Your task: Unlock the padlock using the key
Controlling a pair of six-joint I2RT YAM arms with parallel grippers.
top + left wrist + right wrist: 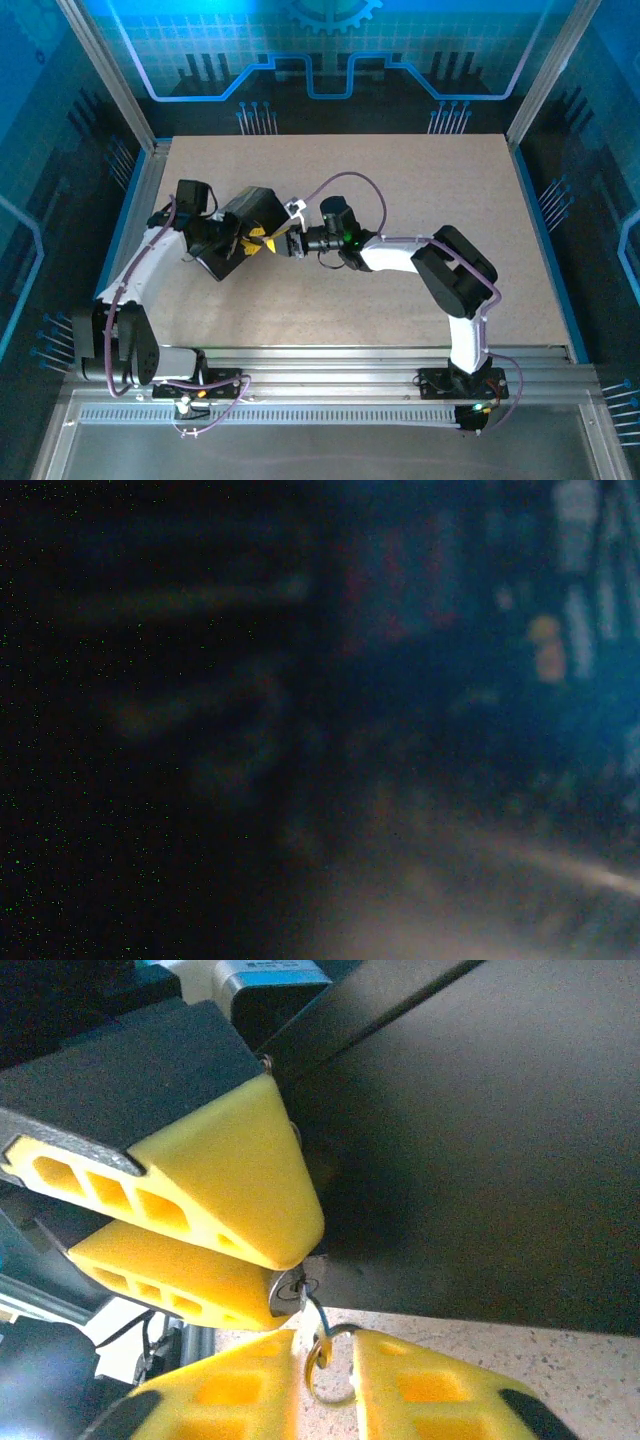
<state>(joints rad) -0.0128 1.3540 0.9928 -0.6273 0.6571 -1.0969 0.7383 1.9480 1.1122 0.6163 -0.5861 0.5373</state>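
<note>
In the right wrist view, my left gripper (292,1260) comes in from the upper left, its yellow fingers shut on the padlock (283,1290). Just the padlock's small silvery keyhole face shows between them. The key (318,1317) sticks in that keyhole and slants down, with its wire ring (333,1378) hanging below it. My right gripper (325,1400) is at the bottom edge, and its yellow jaws stand apart on either side of the ring without pinching it. From above, both grippers meet left of the table's centre, left gripper (258,238) facing right gripper (287,244). The left wrist view is dark and blurred.
A large dark box (480,1160) sits right behind the padlock and covers the upper right; from above the box (250,212) is at the left arm's wrist. Bare speckled tabletop (560,1350) lies below the grippers. Metal frame posts (110,80) border the table.
</note>
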